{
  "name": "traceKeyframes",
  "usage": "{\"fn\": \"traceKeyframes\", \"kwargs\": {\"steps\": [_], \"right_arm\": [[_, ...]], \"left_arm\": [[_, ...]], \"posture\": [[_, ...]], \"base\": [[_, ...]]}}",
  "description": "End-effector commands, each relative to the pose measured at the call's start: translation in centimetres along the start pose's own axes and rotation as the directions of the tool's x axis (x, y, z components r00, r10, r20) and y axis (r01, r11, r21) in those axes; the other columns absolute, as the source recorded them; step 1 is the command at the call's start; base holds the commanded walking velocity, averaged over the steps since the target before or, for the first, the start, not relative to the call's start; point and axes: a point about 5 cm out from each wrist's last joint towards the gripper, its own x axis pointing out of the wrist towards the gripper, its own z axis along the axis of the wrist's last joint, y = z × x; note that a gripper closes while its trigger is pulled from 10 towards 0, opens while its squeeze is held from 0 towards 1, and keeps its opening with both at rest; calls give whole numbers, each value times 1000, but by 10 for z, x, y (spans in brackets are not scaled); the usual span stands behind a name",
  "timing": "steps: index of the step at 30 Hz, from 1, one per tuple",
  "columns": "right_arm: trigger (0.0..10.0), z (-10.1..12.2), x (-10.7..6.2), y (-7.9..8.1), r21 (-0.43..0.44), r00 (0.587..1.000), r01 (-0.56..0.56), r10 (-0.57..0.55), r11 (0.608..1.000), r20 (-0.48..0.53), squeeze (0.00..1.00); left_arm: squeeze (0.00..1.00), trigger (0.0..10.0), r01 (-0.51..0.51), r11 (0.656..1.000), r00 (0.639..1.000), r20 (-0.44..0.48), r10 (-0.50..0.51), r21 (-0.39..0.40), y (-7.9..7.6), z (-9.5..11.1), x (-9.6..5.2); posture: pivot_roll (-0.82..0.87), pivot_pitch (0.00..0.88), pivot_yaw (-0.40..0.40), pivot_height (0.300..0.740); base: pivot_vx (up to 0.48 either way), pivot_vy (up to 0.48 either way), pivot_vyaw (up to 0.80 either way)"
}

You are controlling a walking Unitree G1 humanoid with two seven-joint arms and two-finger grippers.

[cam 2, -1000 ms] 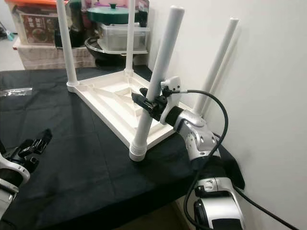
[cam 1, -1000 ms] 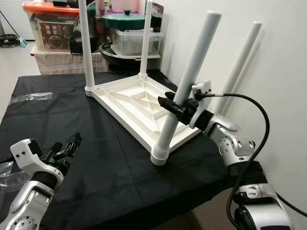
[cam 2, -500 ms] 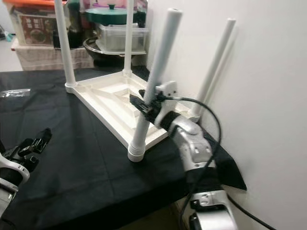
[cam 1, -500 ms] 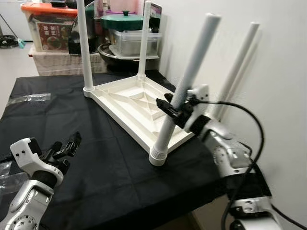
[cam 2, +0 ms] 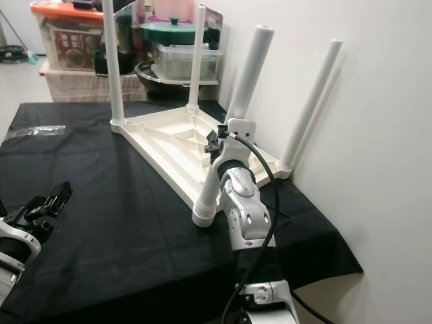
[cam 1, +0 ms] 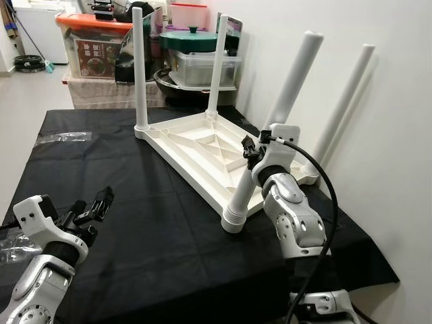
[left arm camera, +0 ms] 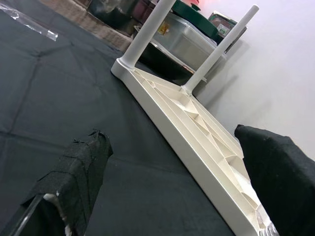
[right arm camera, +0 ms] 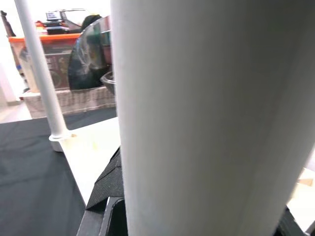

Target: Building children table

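The white children's table (cam 1: 196,145) lies upside down on a black cloth (cam 1: 135,223), with all four white legs pointing up. The nearest leg (cam 1: 291,84) leans to the right, its ribbed base (cam 1: 234,219) on the cloth at the table's corner. About a third of the way up it, my right gripper (cam 1: 251,150) is shut around this leg. In the right wrist view the leg (right arm camera: 197,123) stands close in front, with a black finger (right arm camera: 106,189) beside it. My left gripper (cam 1: 94,206) hovers open, low at the front left. Its fingers (left arm camera: 81,169) hold nothing.
A white wall (cam 1: 378,121) runs close along the right side, just behind the far right leg (cam 1: 344,101). Storage boxes (cam 1: 94,47) and pots (cam 1: 196,40) crowd the space behind the cloth. Clear plastic wrap (cam 1: 61,137) lies at the far left. The cloth's front edge (cam 1: 202,297) is near me.
The camera has shifted, so the whole scene sits differently. My right forearm has swung from the leg's right side to in front of it, still gripping the leg. The left gripper has stayed put.
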Motion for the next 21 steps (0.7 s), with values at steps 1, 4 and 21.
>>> {"fn": "traceKeyframes", "kwargs": {"steps": [1,4,21], "right_arm": [[0,-73,-12,-22,-87,933,88,-113,992,-343,0],[0,-71,-12,-19,-97,936,87,-114,992,-333,0],[0,-68,-20,-6,-120,926,125,-159,985,-342,0]], "left_arm": [[0,10000,-2,1000,1000,-6,2,-5,-1,-2,0],[0,10000,-1,1000,1000,-6,1,-4,-1,-3,0],[0,10000,2,1000,1000,-1,-2,-8,-2,-2,2]], "posture": [[-1,0,-105,740],[-1,0,-105,740],[-5,0,-106,740]], "base": [[0,0,0],[0,0,0],[0,0,0]]}}
